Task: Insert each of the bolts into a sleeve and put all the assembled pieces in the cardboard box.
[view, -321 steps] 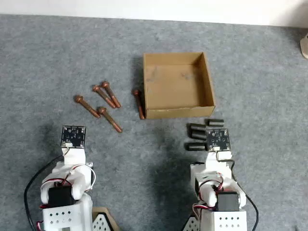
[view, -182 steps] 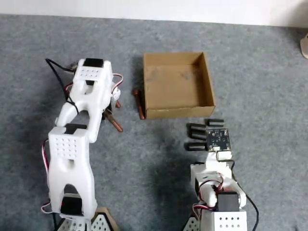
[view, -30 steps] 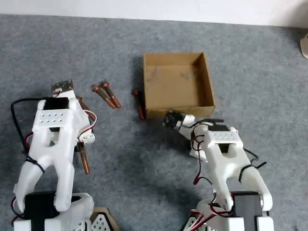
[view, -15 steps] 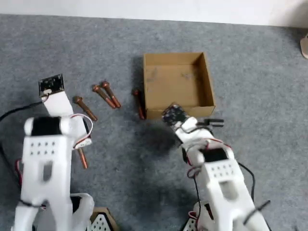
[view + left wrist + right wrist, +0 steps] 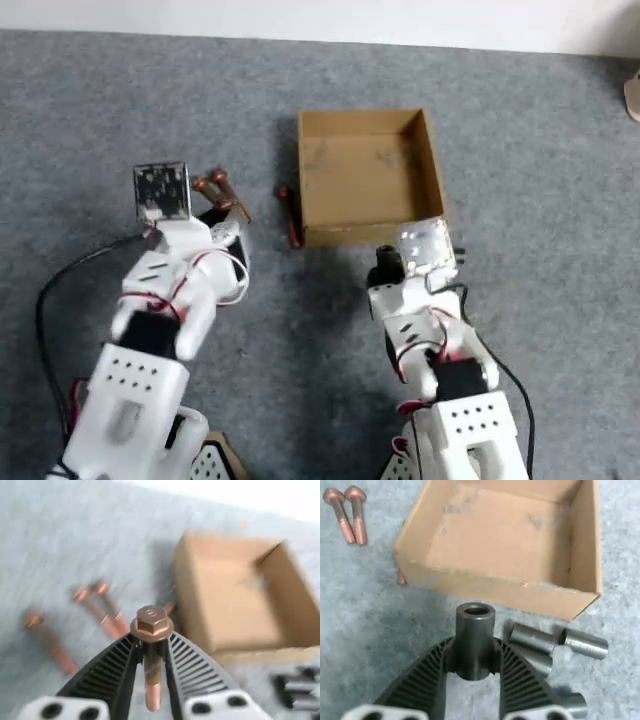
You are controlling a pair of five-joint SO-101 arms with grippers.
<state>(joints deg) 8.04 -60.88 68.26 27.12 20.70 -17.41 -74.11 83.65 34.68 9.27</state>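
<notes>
My left gripper [image 5: 152,642] is shut on a copper bolt [image 5: 152,625], hex head up, shank hanging between the fingers. In the high view that gripper [image 5: 220,232] sits left of the cardboard box [image 5: 370,235]. My right gripper [image 5: 475,652] is shut on a dark sleeve [image 5: 475,630] held upright, its bore open at the top. The high view puts this sleeve [image 5: 387,266] just in front of the box's near wall. The box [image 5: 490,582] has nothing inside.
Three loose bolts [image 5: 222,190] lie left of the box, and another [image 5: 290,218] rests against its left wall. Several loose sleeves [image 5: 532,638] lie on the grey carpet [image 5: 300,330] by the box's near right corner. A beige object [image 5: 632,95] sits at the far right edge.
The left arm has swung right towards the box with the bolt. The right arm has lifted and turned, with the sleeve now in front of the box.
</notes>
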